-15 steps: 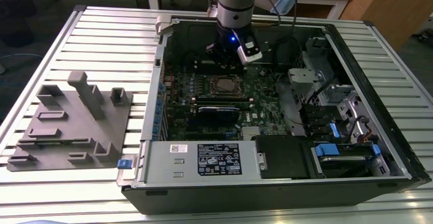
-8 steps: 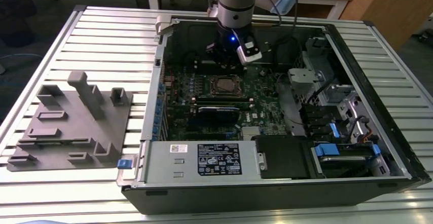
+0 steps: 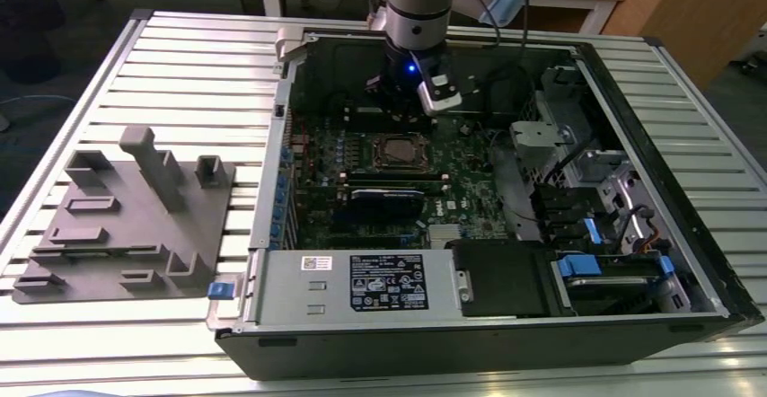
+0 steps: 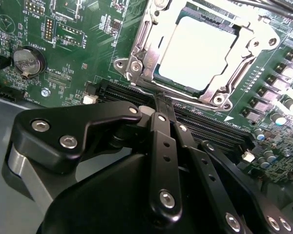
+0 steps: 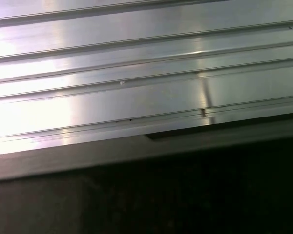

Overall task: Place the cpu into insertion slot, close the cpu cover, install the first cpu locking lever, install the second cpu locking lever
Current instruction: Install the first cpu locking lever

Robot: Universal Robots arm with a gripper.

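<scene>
The cpu (image 4: 198, 51) lies flat, pale metal top up, inside the insertion slot (image 3: 375, 153) on the green board. The silvery cpu cover (image 4: 237, 73) lies down around it, framing the chip through its window. A thin metal locking lever (image 4: 185, 101) runs along the socket edge nearest my gripper. My gripper (image 4: 162, 100) has its black fingers (image 4: 158, 126) pressed together, tips right at that lever, nothing visibly between them. In the exterior view the gripper (image 3: 404, 117) hangs inside the open case just behind the cpu (image 3: 400, 152).
A blue-edged card (image 3: 386, 193) sits in front of the socket, a power supply (image 3: 359, 282) nearer still. Drive bays and cables (image 3: 599, 190) crowd the exterior view's right. A grey fixture (image 3: 132, 213) lies on the slatted table (image 5: 136, 97). A coin battery (image 4: 27, 61) is on the board.
</scene>
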